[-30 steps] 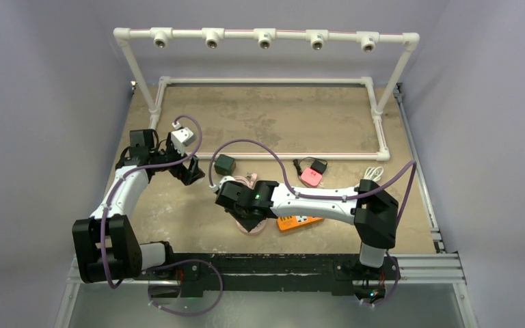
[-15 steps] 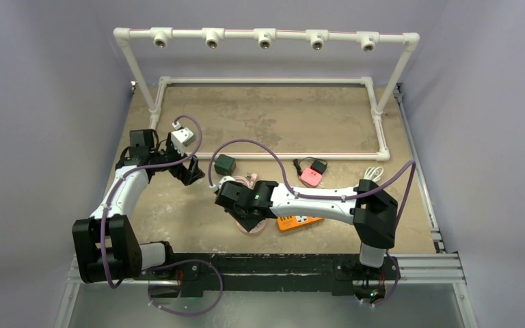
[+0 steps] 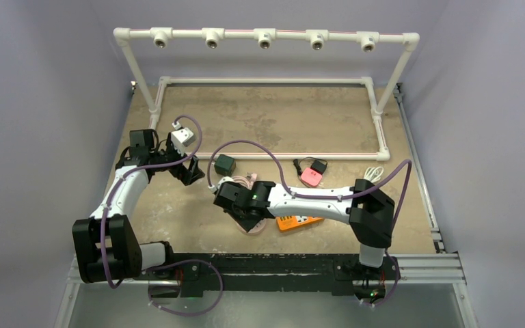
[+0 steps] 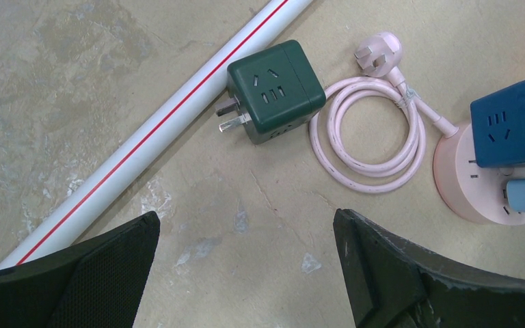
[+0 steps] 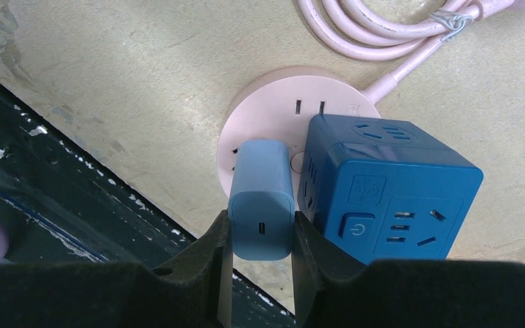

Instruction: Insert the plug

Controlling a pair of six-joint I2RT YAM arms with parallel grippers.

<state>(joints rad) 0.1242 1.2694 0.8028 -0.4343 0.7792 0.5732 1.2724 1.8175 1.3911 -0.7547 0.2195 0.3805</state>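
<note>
The right fingers grip the pale blue plug, standing on the pink socket base at nine o'clock of the blue cube and seemingly not fully seated, so push squarely down; the left fingers hang spread, empty.

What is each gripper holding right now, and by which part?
The right gripper clamps the light-blue charger by the sides of its port end. The left gripper is open, holding nothing.
</note>
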